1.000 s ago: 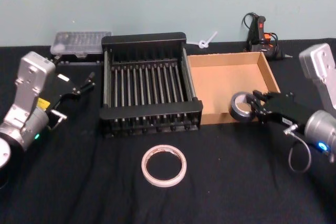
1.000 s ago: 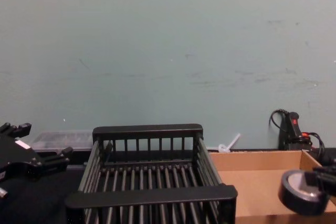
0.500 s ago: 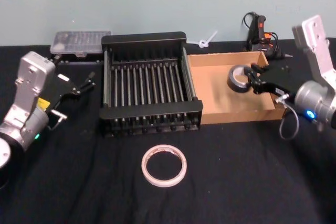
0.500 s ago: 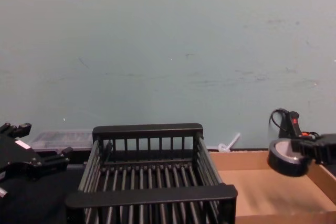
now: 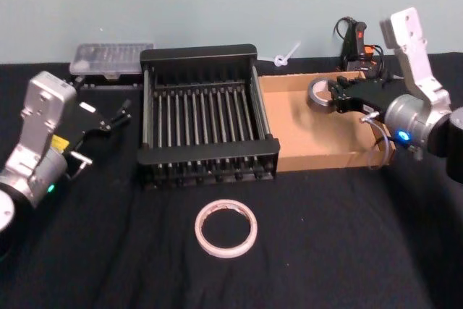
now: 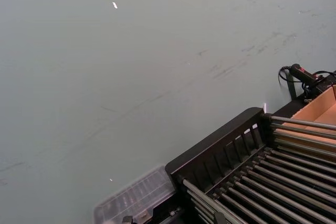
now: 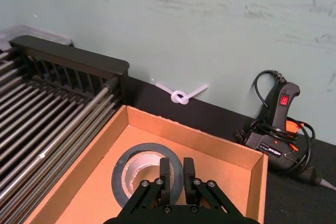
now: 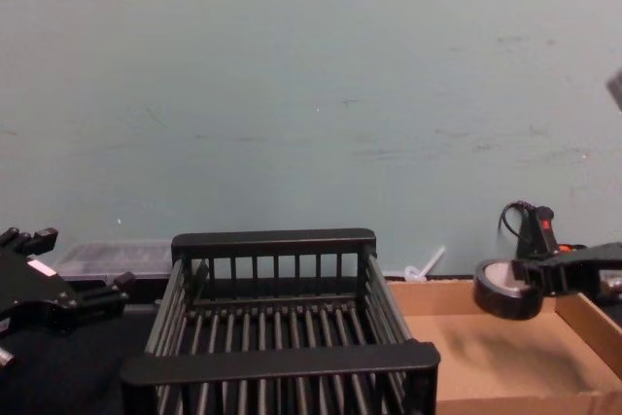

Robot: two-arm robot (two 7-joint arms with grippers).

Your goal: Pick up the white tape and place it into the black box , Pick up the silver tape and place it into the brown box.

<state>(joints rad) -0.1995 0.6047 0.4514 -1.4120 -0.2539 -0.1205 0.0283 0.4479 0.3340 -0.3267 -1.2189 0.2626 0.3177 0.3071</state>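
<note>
My right gripper (image 5: 334, 98) is shut on the silver tape (image 5: 319, 93), a thick grey roll, and holds it above the far part of the brown box (image 5: 311, 134). In the right wrist view the fingers (image 7: 166, 173) pinch the roll's wall (image 7: 137, 176) over the cardboard floor (image 7: 84, 203). In the chest view the roll (image 8: 505, 289) hangs just above the box (image 8: 486, 357). The white tape (image 5: 226, 228) lies flat on the black cloth in front of the black box (image 5: 197, 53). My left gripper (image 5: 121, 113) stands open, apart from the crate's left side.
A clear plastic case (image 5: 112, 59) lies behind the crate's left corner. A black-and-red corded tool (image 5: 358, 41) and a knotted white tie (image 5: 283, 56) lie behind the brown box. Bare black cloth surrounds the white ring.
My right gripper has carried the silver tape from the brown box's near right corner back over the box's far part. The left arm and the white tape have not moved.
</note>
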